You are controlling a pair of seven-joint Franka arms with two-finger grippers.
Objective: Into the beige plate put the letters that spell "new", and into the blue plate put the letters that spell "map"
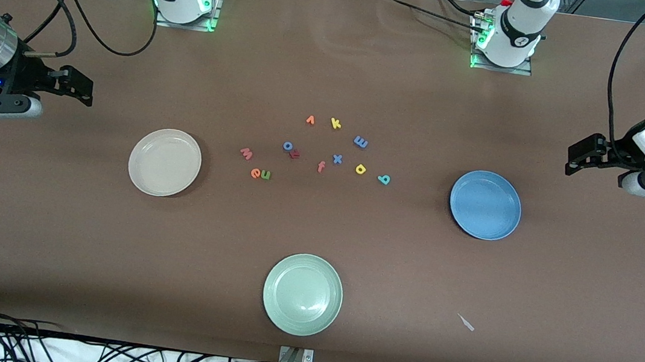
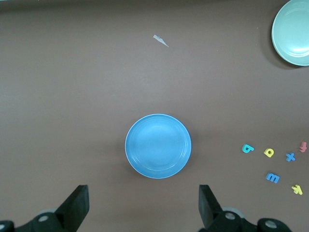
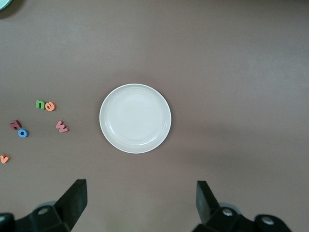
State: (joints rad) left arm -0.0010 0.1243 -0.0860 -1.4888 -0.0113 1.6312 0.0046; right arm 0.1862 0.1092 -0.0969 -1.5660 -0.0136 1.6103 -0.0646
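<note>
The empty beige plate (image 1: 165,162) (image 3: 135,118) lies toward the right arm's end, the empty blue plate (image 1: 485,204) (image 2: 158,146) toward the left arm's end. Between them foam letters are scattered: pinkish-red w (image 1: 246,153) (image 3: 62,126), orange e (image 1: 255,173) (image 3: 50,106) touching green n (image 1: 265,174) (image 3: 40,104), blue m (image 1: 360,142) (image 2: 273,178), yellow a (image 1: 361,169) (image 2: 269,152), teal p (image 1: 383,179) (image 2: 247,148). My right gripper (image 1: 83,89) (image 3: 140,200) hangs open over bare table beside the beige plate. My left gripper (image 1: 575,156) (image 2: 144,203) hangs open beside the blue plate. Both are empty.
Among the letters also lie an orange v (image 1: 310,120), yellow k (image 1: 335,123), blue o (image 1: 288,145) against a dark red letter (image 1: 294,154), blue x (image 1: 337,159) and salmon f (image 1: 320,167). A pale green plate (image 1: 302,294) sits nearer the front camera. A pale scrap (image 1: 466,322) lies beside it.
</note>
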